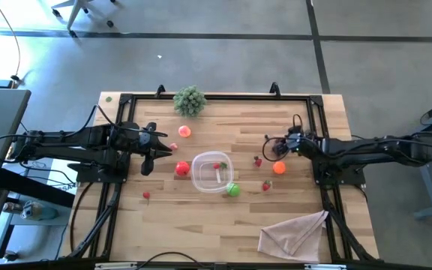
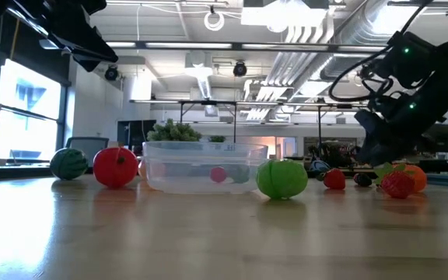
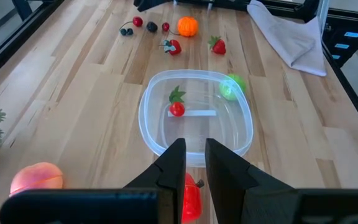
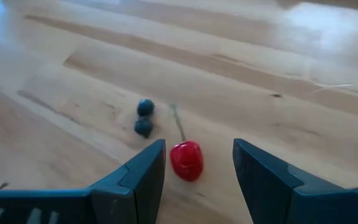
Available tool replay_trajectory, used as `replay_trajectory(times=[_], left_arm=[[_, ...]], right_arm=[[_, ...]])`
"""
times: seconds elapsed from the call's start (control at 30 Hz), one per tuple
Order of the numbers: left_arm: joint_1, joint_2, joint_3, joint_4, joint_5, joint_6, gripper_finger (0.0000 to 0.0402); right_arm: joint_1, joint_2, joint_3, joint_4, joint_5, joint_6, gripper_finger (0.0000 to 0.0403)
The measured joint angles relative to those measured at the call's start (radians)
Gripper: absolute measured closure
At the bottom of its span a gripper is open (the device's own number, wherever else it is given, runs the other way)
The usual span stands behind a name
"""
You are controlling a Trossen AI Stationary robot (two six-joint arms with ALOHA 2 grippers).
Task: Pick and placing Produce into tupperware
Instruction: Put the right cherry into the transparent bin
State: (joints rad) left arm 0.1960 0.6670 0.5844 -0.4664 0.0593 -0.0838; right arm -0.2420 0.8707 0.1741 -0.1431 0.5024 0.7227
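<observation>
The clear tupperware sits mid-table with one small red, green-leafed piece inside. Loose produce lies around it: a red tomato, a green piece against the rim, a peach, an orange and two strawberries. My right gripper is low over the table to the right of the tupperware, open. Its fingers stand on either side of a red cherry without touching it. My left gripper hovers above the tomato, shut but for a narrow slit, holding nothing.
Two dark berries lie just beyond the cherry. A bushy plant sprig stands at the far edge. A beige cloth lies at the near right. A tiny red piece sits near left. Black frame rails run along the table's sides.
</observation>
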Motion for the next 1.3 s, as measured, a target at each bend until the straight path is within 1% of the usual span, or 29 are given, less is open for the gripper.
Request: replay_trajectory(times=[0.13,0.3,0.43,0.57,1.03,1.3], left_arm=[[0.000,0.000,0.000,0.000,0.000,0.000,0.0350],[0.000,0.000,0.000,0.000,0.000,0.000,0.0350],[0.000,0.000,0.000,0.000,0.000,0.000,0.0350],[0.000,0.000,0.000,0.000,0.000,0.000,0.0350],[0.000,0.000,0.000,0.000,0.000,0.000,0.0350],[0.000,0.000,0.000,0.000,0.000,0.000,0.0350]], right_arm=[[0.000,0.000,-0.023,0.051,-0.015,-0.030,0.0222],[0.000,0.006,-0.028,0.060,-0.066,-0.133,0.0222],[0.000,0.028,-0.028,0.059,-0.060,-0.182,0.0222],[0.000,0.062,-0.028,0.067,-0.040,-0.207,0.0222],[0.000,0.222,-0.027,0.203,-0.038,-0.254,0.0222],[0.000,0.287,-0.026,0.233,-0.022,-0.250,0.0222]])
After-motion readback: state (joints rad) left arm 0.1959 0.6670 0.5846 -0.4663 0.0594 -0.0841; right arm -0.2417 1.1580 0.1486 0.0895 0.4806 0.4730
